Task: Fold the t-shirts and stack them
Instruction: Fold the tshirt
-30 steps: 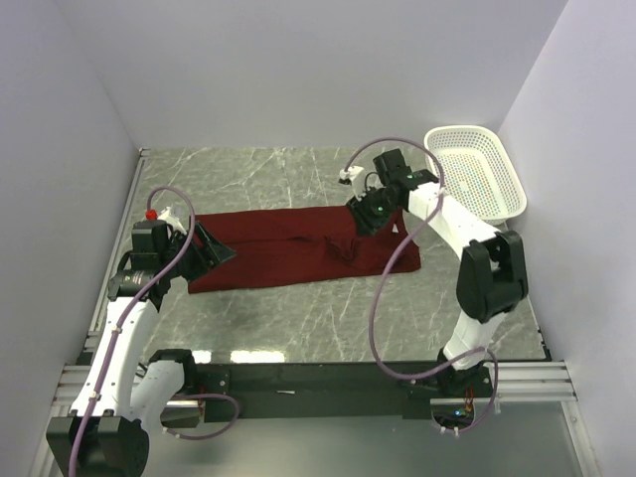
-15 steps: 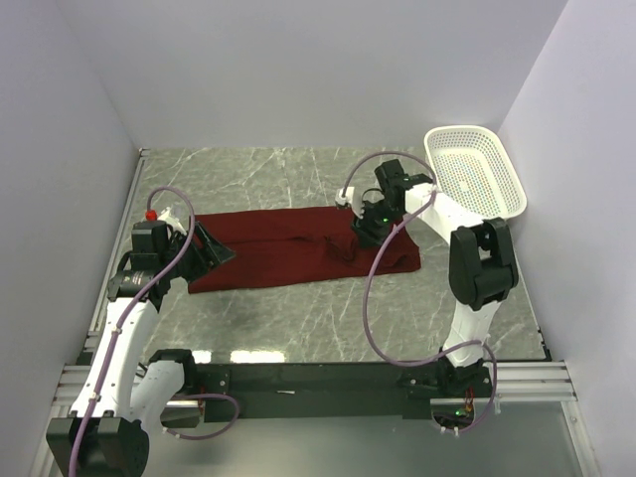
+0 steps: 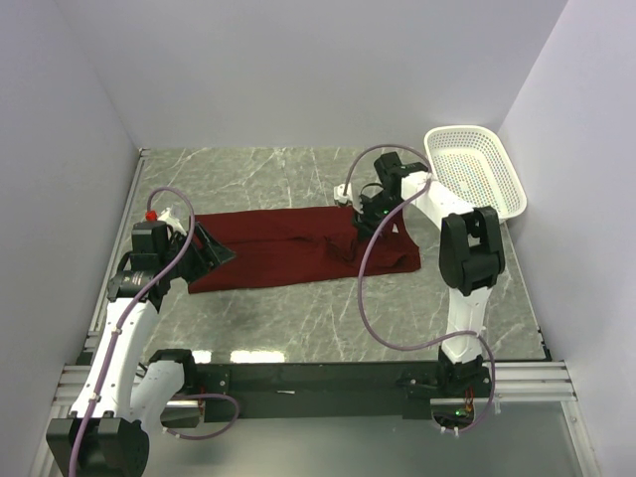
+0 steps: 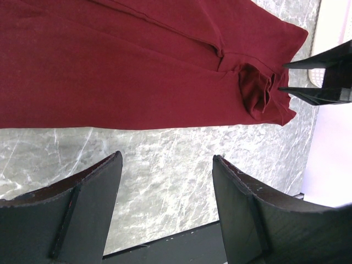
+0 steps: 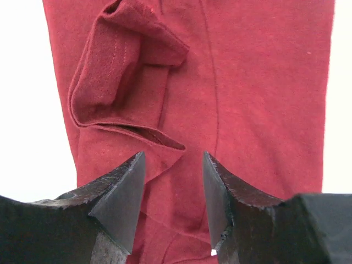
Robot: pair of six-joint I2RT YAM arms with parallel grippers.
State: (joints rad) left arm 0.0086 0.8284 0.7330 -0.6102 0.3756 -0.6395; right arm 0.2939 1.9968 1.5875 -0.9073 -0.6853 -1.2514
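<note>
Over the last second my right arm has tucked its elbow in. The right tool (image 3: 370,211) has sunk lower over the right part of the maroon t-shirt (image 3: 288,248), and its jaws have spread wider, with nothing between them. The shirt itself hasn't shifted, so I judge this was a release or a re-aim. The fold still has to be made.

The counter (image 3: 298,318) is grey marble-patterned, smooth and glossy. The t-shirt lies across the middle of the overhead frame as a long, soft, matte cotton band. It is mostly flat but rumpled at its right end. The white perforated plastic basket (image 3: 517,194) sits rigid at the upper right. The left tool (image 3: 214,248) hovers at the shirt's left end with its jaws spread and empty. Under the right tool, a stitched-hem sleeve (image 5: 121,71) is doubled over into a loose pocket.
</note>
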